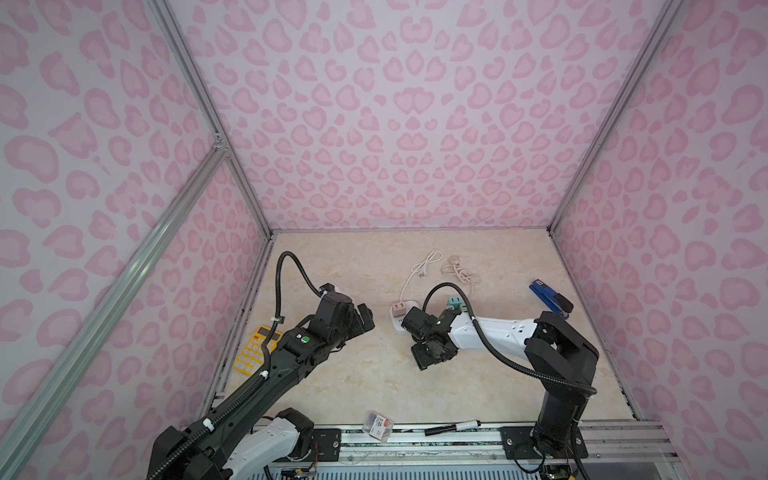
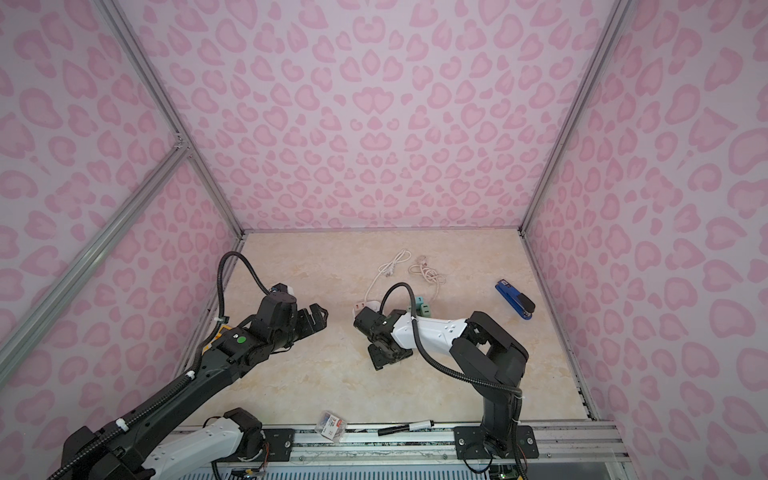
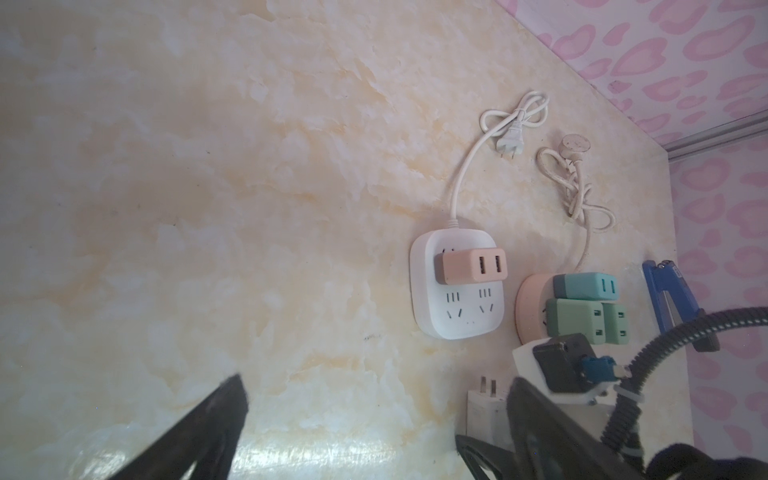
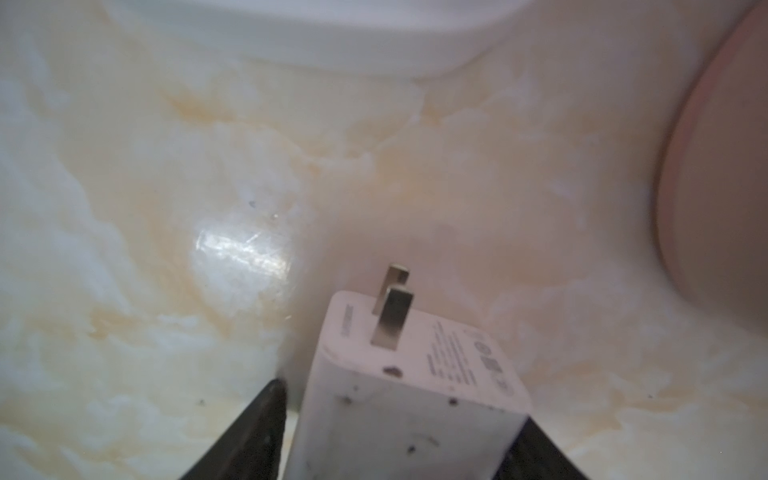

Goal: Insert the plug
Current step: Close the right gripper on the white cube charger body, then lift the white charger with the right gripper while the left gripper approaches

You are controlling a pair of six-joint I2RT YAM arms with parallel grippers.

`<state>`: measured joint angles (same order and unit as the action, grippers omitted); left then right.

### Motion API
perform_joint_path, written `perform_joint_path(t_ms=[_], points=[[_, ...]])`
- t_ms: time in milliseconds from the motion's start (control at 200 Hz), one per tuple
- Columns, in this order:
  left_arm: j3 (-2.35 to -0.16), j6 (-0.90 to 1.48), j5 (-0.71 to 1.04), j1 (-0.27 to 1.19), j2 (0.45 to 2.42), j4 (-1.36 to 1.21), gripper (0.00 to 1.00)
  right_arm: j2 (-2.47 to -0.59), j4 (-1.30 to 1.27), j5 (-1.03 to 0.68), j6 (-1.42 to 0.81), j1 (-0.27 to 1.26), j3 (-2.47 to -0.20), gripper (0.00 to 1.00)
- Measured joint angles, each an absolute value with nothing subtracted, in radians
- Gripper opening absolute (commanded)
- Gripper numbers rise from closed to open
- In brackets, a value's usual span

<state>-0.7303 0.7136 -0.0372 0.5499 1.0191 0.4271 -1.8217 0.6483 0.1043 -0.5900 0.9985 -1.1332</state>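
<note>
Plug, white, two-pronged: we log right gripper fingers bracketing it, one side gapped, not clamped. Left gripper: fingers spread wide.

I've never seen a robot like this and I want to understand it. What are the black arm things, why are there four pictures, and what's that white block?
Those are two robot arms standing at the edge of a table. Two pictures look down from a camera up high and show nearly the same scene. The other two come from small cameras on the arms' wrists, so they see things close up. Each arm ends in a pincher called an end effector. The left end effector is open and holds nothing. The right end effector is low over the table with a white plug between its fingers. A small gap shows on one side, so it isn't squeezed tight. Nearby lies a white power strip with holes for plugs. A yellow calculator, a blue stapler and a black marker lie around too.
</note>
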Motion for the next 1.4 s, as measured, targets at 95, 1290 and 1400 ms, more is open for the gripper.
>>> perform_joint_path(t_ms=[95, 1290, 1400], points=[[-0.730, 0.714, -0.037, 0.550, 1.027, 0.422, 1.00, -1.823, 0.650, 0.104, -0.589, 0.999, -1.135, 0.69], [-0.713, 0.713, -0.038, 0.556, 0.998, 0.417, 1.00, -1.639, 0.408, 0.127, -0.313, 1.088, -0.921, 0.00], [-0.699, 0.712, -0.037, 0.556, 0.992, 0.417, 0.99, -1.473, 0.286, 0.121, -0.189, 1.134, -0.807, 0.00]])
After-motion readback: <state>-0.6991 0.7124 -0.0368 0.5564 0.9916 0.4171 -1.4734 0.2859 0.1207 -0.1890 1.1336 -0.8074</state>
